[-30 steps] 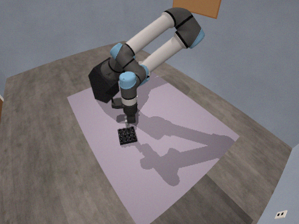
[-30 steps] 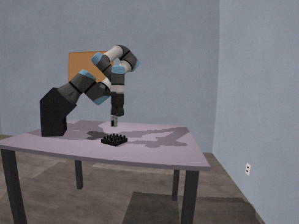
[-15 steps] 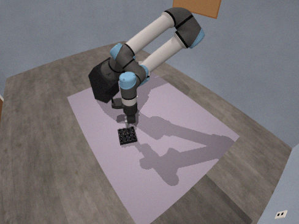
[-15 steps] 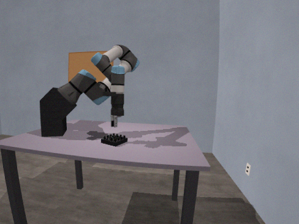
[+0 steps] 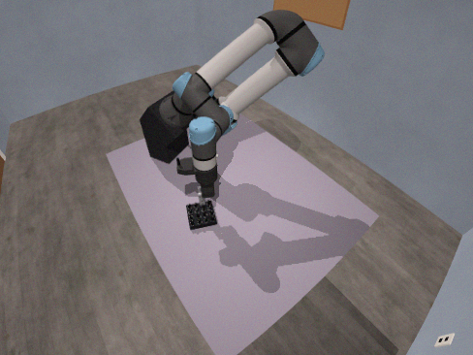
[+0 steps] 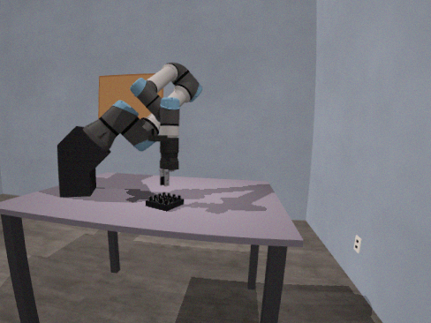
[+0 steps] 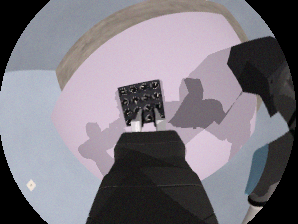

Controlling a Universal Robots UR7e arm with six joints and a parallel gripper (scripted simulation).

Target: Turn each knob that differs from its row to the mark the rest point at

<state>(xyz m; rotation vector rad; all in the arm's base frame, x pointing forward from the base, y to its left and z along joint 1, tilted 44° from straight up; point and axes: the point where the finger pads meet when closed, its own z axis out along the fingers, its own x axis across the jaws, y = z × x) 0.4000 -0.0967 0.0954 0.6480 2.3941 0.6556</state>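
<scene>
The black knob box (image 5: 204,225) (image 6: 156,206) (image 7: 139,93) stands flat on the table, with rows of small black knobs on top. The marks around the knobs show as tiny pale specks; white lines and printed names are too small to read, and I cannot make out the socket. My gripper (image 5: 202,202) (image 6: 164,184) (image 7: 148,114) points down with its fingers apart and nothing between them. Its tips are above the knobs with a visible gap in the exterior view. In the wrist view the fingers overlap the box's near edge and partly hide knobs there.
The pale purple table top (image 5: 170,257) (image 6: 247,227) (image 7: 100,82) carries the box and the black arm base (image 5: 162,131) (image 6: 77,163). Shadows of the arm fall across the table around the box. A wall socket (image 5: 444,339) (image 6: 357,244) is far off.
</scene>
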